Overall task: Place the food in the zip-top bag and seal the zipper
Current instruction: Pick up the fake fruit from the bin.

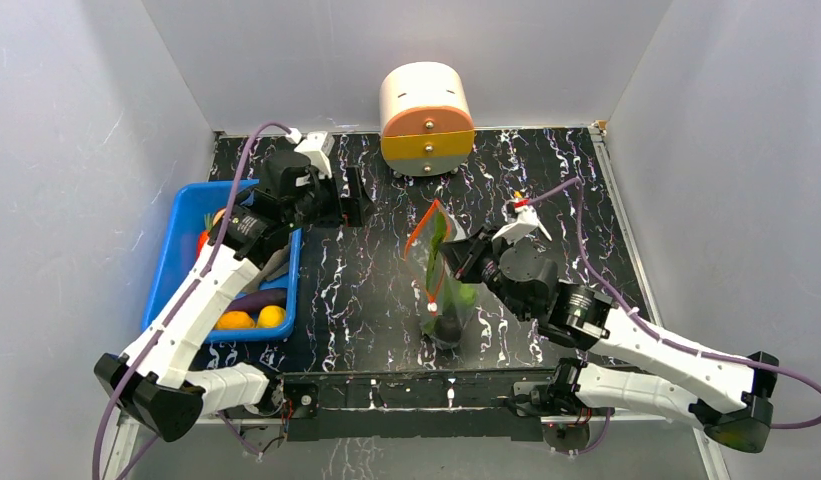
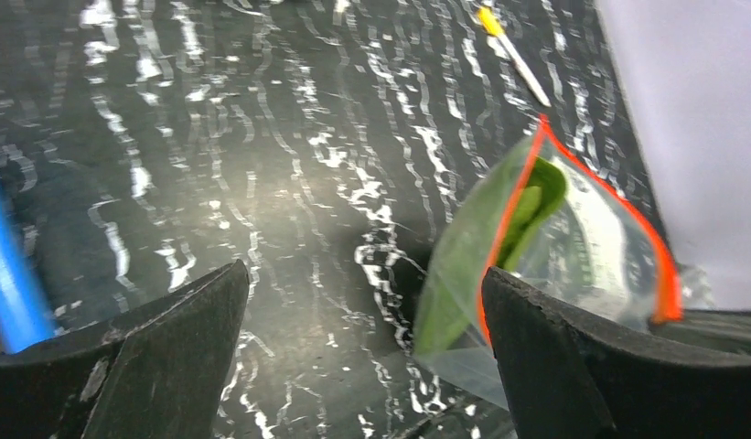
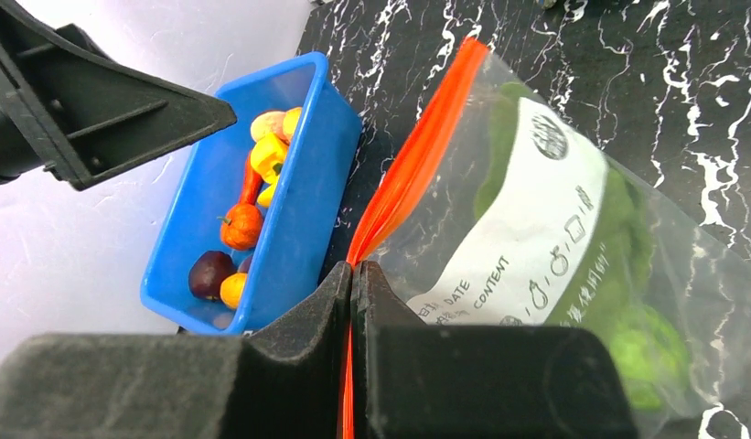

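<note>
zip-top bag (image 1: 441, 275): one, standing mid-table between the two arms
zipper (image 3: 417, 155): one red-orange strip, parted at the far end
food inside: three pieces, leafy green (image 3: 501, 137), green ball (image 3: 650, 352), dark lump (image 1: 448, 328)
right gripper (image 3: 353, 274): jaws pinched tight on the zipper
left gripper (image 2: 362, 279): jaws wide, holding nothing
blue bin (image 1: 176, 250): one, far left, at least six pieces inside

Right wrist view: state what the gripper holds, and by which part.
The right gripper pinches the zip-top bag by its red-orange zipper. The left gripper is open, holding nothing.
</note>
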### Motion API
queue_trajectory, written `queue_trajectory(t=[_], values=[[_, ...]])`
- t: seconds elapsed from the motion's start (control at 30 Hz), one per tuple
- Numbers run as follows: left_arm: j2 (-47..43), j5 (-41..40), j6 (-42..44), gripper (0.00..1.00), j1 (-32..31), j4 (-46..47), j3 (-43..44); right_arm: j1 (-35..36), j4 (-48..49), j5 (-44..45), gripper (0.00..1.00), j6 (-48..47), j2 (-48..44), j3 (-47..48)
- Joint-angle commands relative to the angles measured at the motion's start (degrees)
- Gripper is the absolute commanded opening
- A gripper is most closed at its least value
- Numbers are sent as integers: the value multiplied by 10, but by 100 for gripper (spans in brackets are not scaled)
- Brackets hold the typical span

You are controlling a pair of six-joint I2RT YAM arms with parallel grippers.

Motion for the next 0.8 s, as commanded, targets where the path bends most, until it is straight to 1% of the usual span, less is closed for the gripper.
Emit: queue_trajectory(t=[0.0, 0.07, 0.17, 0.23, 0.37, 0.53, 0.6, 0.77], values=[[-10, -144, 30, 98, 8, -72, 34, 1, 18, 19, 0, -19, -30, 26], [-8, -169, 40, 98, 18, -74, 34, 1, 15, 18, 0, -26, -35, 29], [6, -181, 46, 98, 54, -97, 42, 2, 5, 12, 0, -44, -34, 44], [10, -175, 45, 98, 90, -108, 42, 2, -11, 9, 0, -58, -29, 59], [6, -131, 42, 96, 175, -103, 13, 2, -24, -7, 0, -80, -22, 73], [20, -94, 42, 89, 259, -89, -25, 1, -32, -17, 0, -94, -18, 75], [26, -86, 41, 84, 285, -78, -43, 1, -30, -19, 0, -94, -22, 71], [28, -105, 61, 72, 340, -33, -79, 1, -24, -21, 0, -99, -23, 66]])
